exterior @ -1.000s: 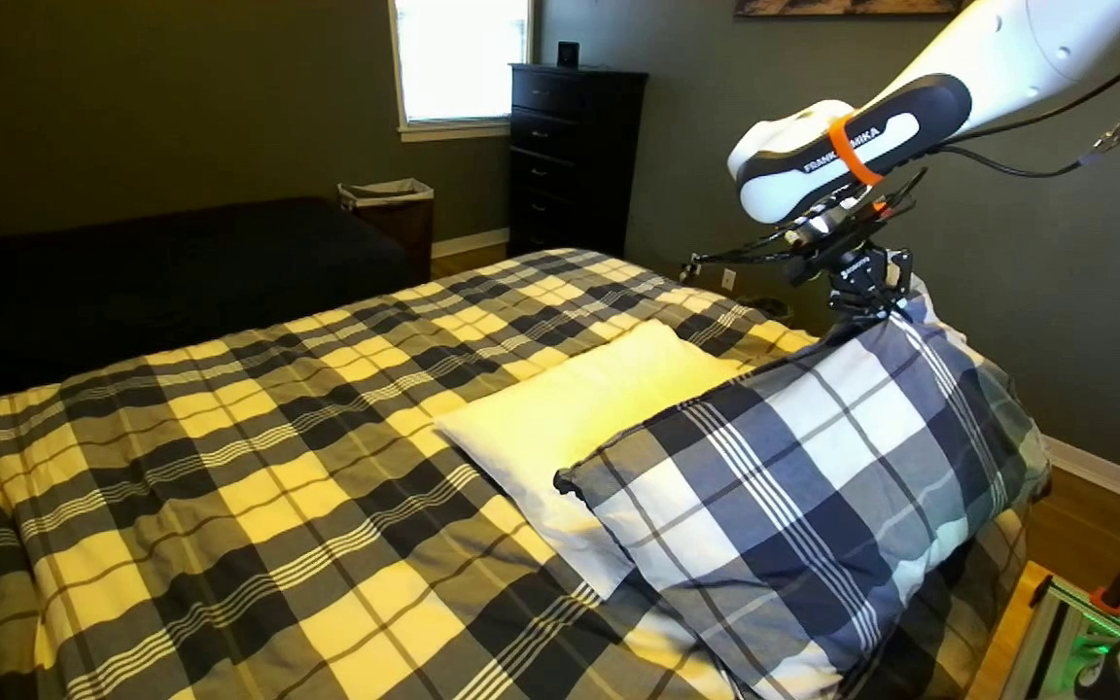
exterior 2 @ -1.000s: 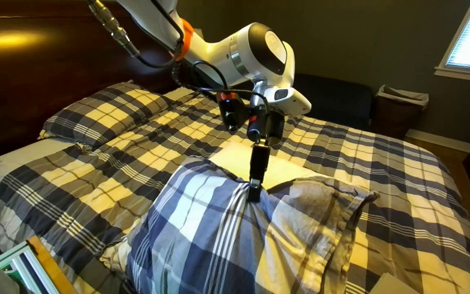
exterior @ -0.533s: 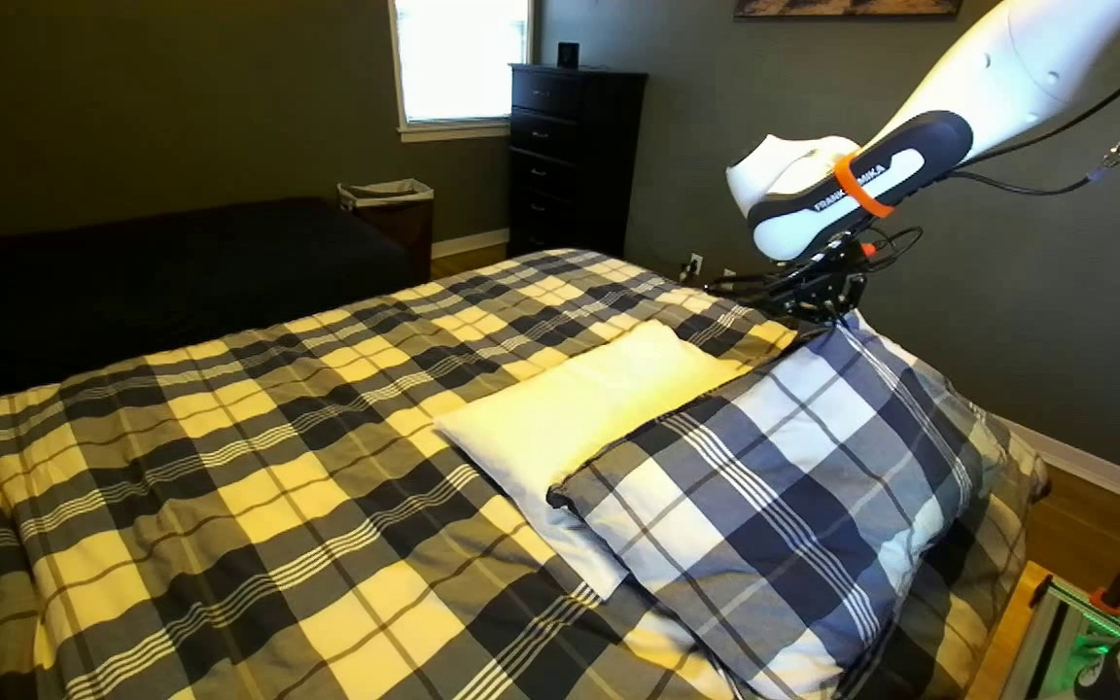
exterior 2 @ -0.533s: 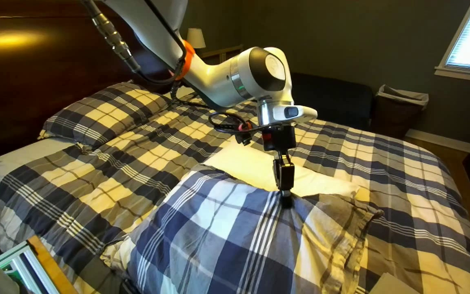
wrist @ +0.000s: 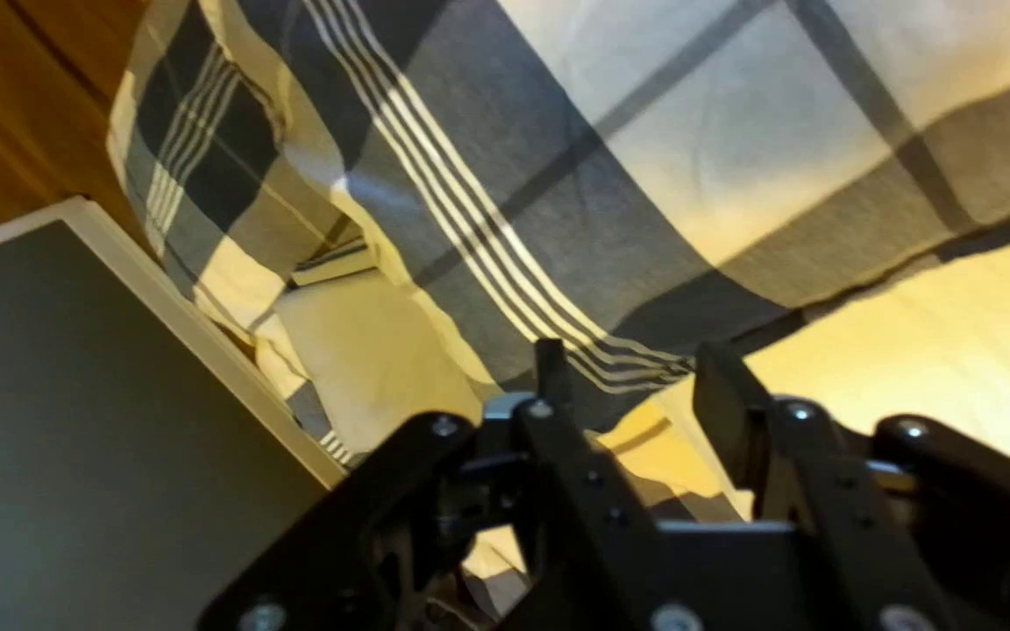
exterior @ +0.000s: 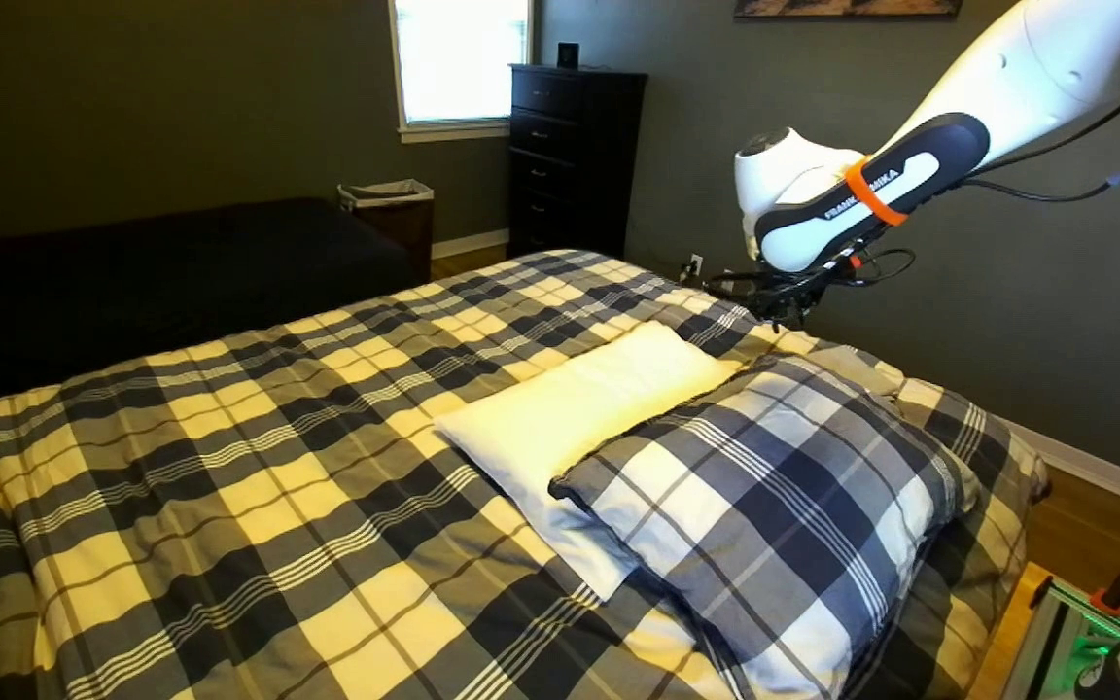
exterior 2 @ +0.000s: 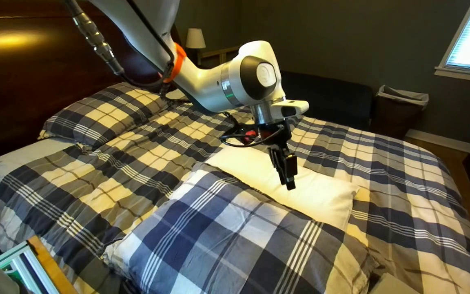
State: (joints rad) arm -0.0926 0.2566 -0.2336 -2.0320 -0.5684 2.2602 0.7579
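A plaid pillow (exterior: 764,496) in blue, white and grey lies on the bed, its edge overlapping a plain white pillow (exterior: 570,418); both show in both exterior views. My gripper (exterior 2: 290,185) hangs just above the seam between the plaid pillow (exterior 2: 235,241) and the white pillow (exterior 2: 320,194), apart from the cloth. In the wrist view the gripper (wrist: 630,358) stands part-way open, its two fingers separated and nothing gripped between them. Beyond the fingertips lies the plaid pillow's puckered edge (wrist: 628,359). Part of the white pillow is hidden under the plaid one.
Plaid bedding (exterior: 259,486) covers the bed. Another plaid pillow (exterior 2: 108,112) leans near the dark headboard (exterior 2: 35,61). A dark flat panel (wrist: 102,421) with a pale rim fills the wrist view's left side. A metal frame (exterior 2: 31,265) stands beside the bed; a dresser (exterior: 575,160) is farther off.
A second ago the gripper was shut on the plaid pillow's raised edge. It came down with it, then opened and let go; the pillow now lies flatter against the white one.
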